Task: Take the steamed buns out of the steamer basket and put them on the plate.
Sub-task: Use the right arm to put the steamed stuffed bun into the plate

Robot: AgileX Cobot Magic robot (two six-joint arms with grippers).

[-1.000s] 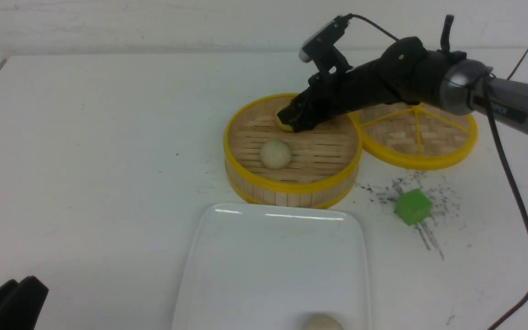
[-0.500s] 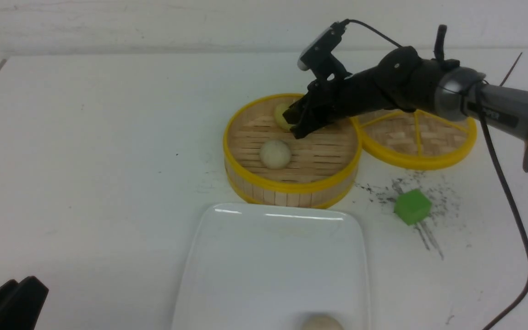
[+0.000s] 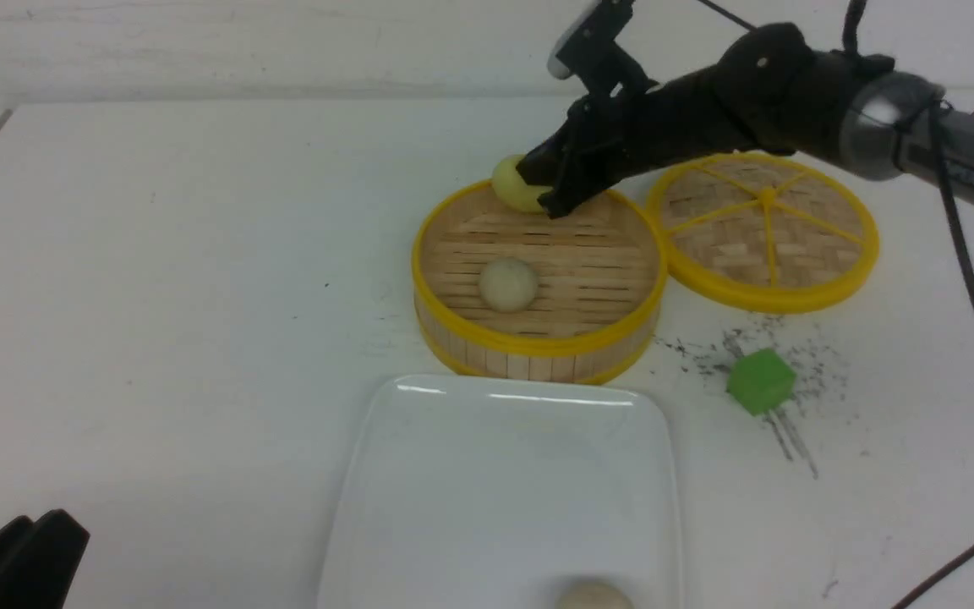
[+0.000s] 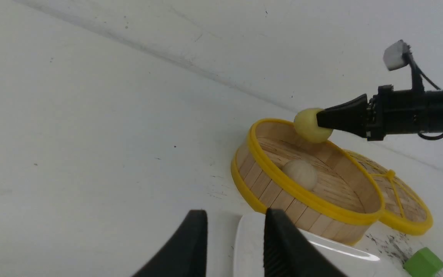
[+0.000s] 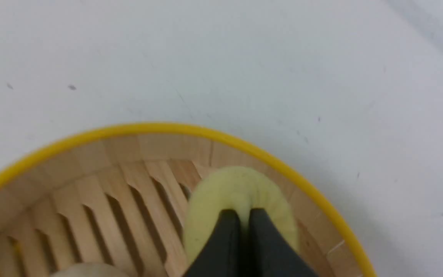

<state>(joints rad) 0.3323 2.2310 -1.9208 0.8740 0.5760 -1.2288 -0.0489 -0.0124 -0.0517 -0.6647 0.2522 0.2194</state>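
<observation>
Your right gripper [image 3: 542,190] is pinching the pale yellow bun [image 3: 510,184], its jaws squeezed almost together and pressing into the soft dough. You're holding that bun in the air, just above the far rim of the steamer basket [image 3: 538,345], clear of the slatted floor. One off-white bun [image 3: 508,283] is sitting near the middle of the basket floor. Another off-white bun [image 3: 593,596] is lying at the plate's [image 3: 453,474] near edge, half cut off in the front view. The plate is sitting just on the near side of the basket. The woven lid [image 3: 766,245] is lying flat against the basket's right side. Your left gripper [image 4: 236,213] is waiting at the table's [image 3: 157,296] near left corner, jaws parted and gripping nothing.
</observation>
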